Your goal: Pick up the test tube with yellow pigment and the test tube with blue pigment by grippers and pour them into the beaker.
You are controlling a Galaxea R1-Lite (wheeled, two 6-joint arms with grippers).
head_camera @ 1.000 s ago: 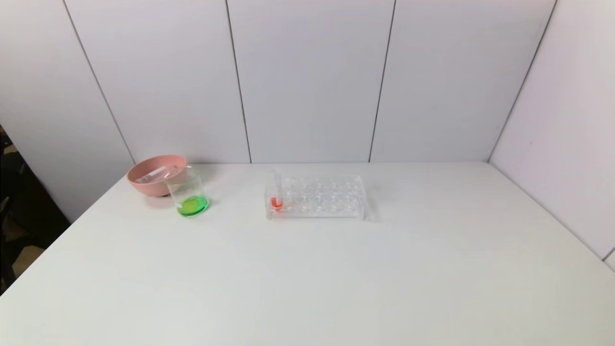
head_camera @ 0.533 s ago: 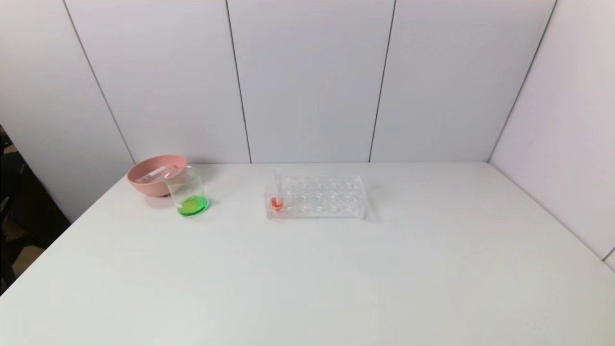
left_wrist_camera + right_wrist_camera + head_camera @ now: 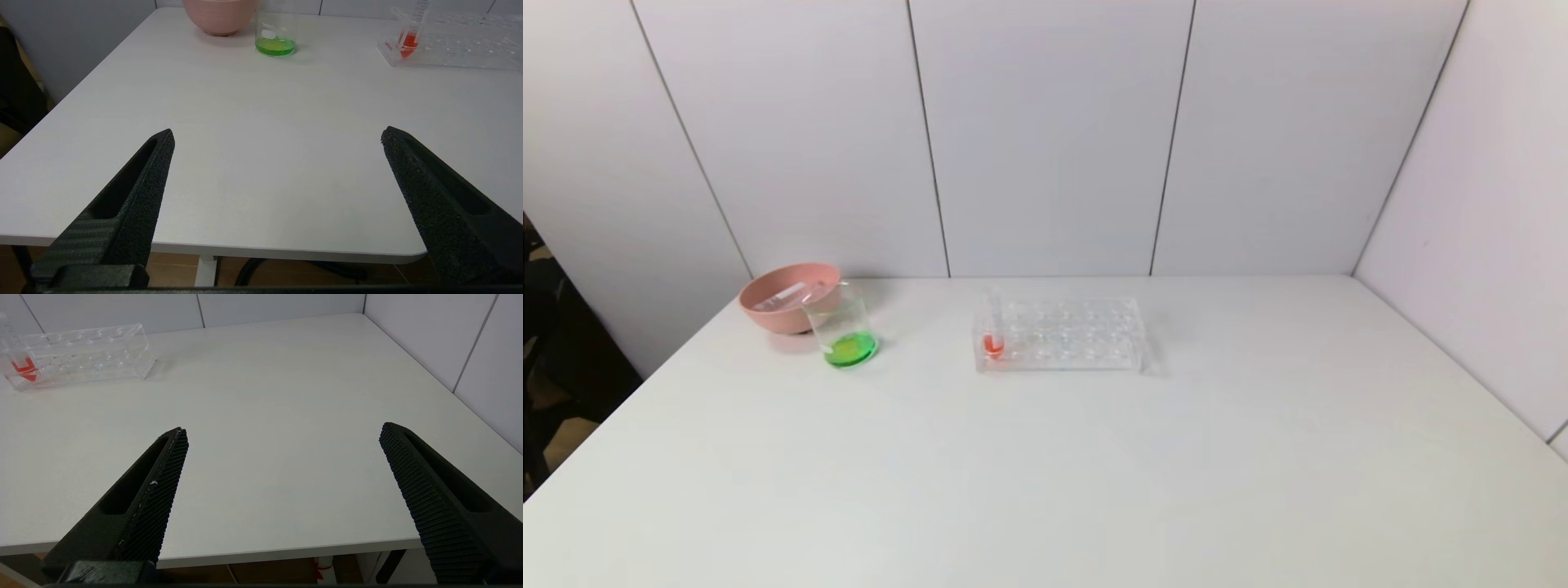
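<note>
Nothing has moved in the last second: your left gripper [image 3: 278, 136] and right gripper [image 3: 284, 430] stay wide and empty at the near edge of the table [image 3: 1094, 457]. The beaker [image 3: 843, 328] already holds green liquid beside the pink bowl [image 3: 780, 314], so the pouring looks done. In the bowl you can just make out a clear tube, too faint to name, and only the red tube [image 3: 993, 327] stands in the rack [image 3: 1086, 336].

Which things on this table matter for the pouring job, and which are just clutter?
Job: beaker, green liquid inside; left gripper and right gripper, both open and empty.
Lying about: pink bowl; tube rack; red-liquid tube standing in it.
</note>
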